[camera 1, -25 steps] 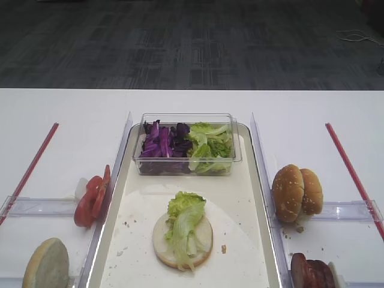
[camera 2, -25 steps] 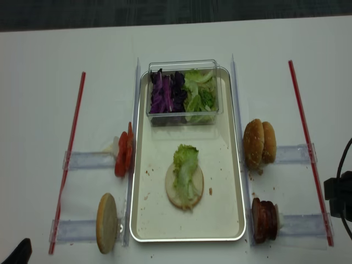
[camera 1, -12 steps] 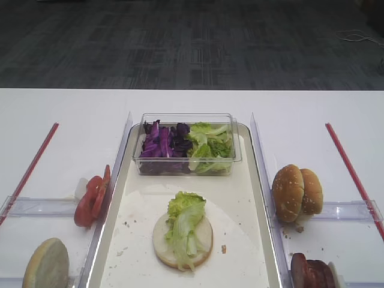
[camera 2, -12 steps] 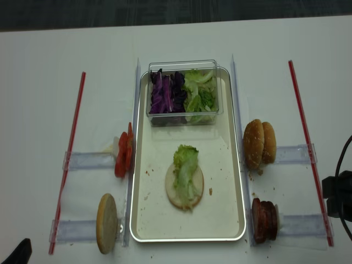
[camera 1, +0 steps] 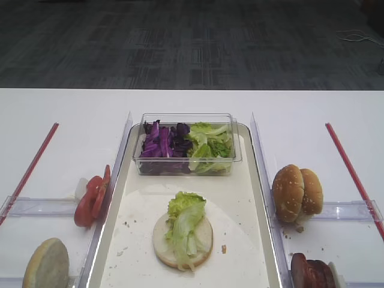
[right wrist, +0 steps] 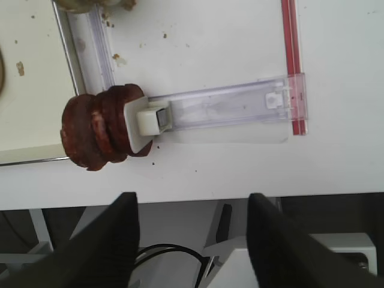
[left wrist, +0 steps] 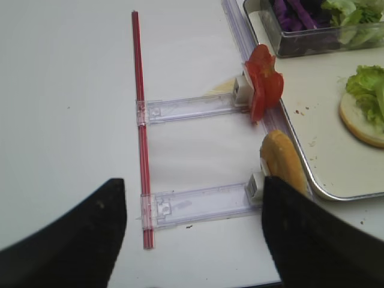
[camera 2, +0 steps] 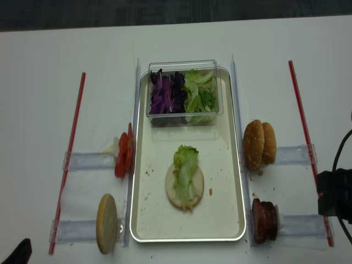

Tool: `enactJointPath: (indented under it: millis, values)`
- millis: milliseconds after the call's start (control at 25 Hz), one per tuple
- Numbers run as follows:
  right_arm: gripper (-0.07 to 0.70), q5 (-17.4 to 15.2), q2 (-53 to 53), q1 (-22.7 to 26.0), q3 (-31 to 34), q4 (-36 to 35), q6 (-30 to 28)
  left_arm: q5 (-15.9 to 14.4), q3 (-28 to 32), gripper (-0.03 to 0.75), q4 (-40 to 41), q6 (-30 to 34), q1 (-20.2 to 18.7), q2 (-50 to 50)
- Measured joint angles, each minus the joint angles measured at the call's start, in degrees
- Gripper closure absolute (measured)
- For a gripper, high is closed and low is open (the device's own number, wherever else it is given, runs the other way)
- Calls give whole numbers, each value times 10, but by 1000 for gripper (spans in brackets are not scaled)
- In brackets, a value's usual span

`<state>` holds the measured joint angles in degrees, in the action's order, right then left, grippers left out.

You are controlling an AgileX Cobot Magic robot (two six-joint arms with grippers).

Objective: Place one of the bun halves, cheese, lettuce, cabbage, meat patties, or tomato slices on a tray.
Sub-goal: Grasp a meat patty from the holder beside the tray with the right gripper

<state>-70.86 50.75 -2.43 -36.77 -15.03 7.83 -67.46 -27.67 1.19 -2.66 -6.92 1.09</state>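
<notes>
Dark R gripper point(right wrist: 191, 240) jaws wide apart, empty, short of meat patties point(right wrist: 99, 135).

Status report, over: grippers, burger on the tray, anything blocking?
Both grippers open, empty: left, right. Bun base with lettuce on tray. Meat patties left of right gripper. Nothing blocking.

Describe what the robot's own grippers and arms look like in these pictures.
Little shows. The right gripper has two broad, flat, black fingers, blurred by closeness. The left gripper looks the same: two wide matte black fingers with rounded edges. From above, the right arm is a boxy black block with a thin black cable looping off it. No markings are readable.
</notes>
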Motion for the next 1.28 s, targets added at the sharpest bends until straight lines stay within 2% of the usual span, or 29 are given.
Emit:
enactJointPath:
  millis: [400, 480, 600, 800, 920, 1120, 1280]
  values:
    - [209, 1, 28, 0, 0, -22, -12, 0, 0, 260, 0, 0, 0, 0]
    - [209, 3, 39, -15, 0, -22, -13, 0, 0, 260, 0, 0, 0, 0]
    - [209, 24, 59, -63, 0, -21, 3, 0, 0, 260, 0, 0, 0, 0]
    - [209, 63, 101, -167, 0, 12, 72, 0, 0, 260, 0, 0, 0, 0]
    - [209, 97, 126, -220, 0, 19, 108, 0, 0, 260, 0, 0, 0, 0]
    - [209, 151, 168, -295, 0, 20, 157, 0, 0, 260, 0, 0, 0, 0]
    - [209, 167, 204, -337, -23, 33, 183, 0, 0, 260, 0, 0, 0, 0]
